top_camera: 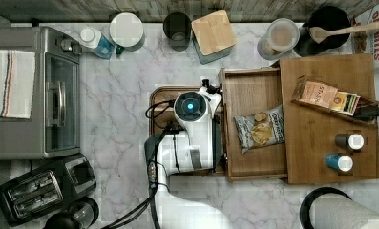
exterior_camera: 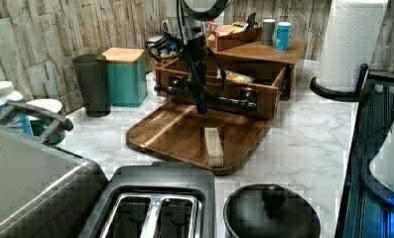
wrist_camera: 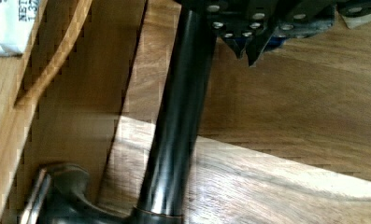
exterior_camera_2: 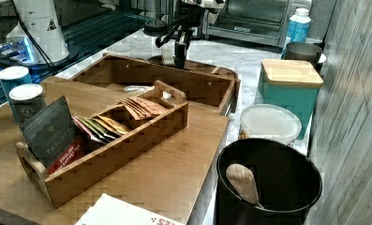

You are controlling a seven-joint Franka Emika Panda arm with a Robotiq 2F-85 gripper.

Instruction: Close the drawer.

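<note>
Much of the drawer [top_camera: 254, 157] stands pulled out of the bamboo cabinet [top_camera: 330, 143], over the dark serving tray [exterior_camera: 179, 136]. A chip bag [top_camera: 259, 128] lies inside. The gripper [exterior_camera: 200, 106] sits at the black handle bar [exterior_camera: 224, 101]; whether its jaws clasp the bar I cannot tell. An off-centre push could skew and jam the drawer, or the fingers may slip off.

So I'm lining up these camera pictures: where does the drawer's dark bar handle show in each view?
Top view: mostly under the arm, at the drawer's front, just right of centre.
Left view: handle across the drawer front, centre, above the dark tray.
Right view: no handle to make out; the drawer front is at upper centre.
Wrist view: the dark bar runs through the middle.
Shared landmark: the chip bag in the drawer.
</note>
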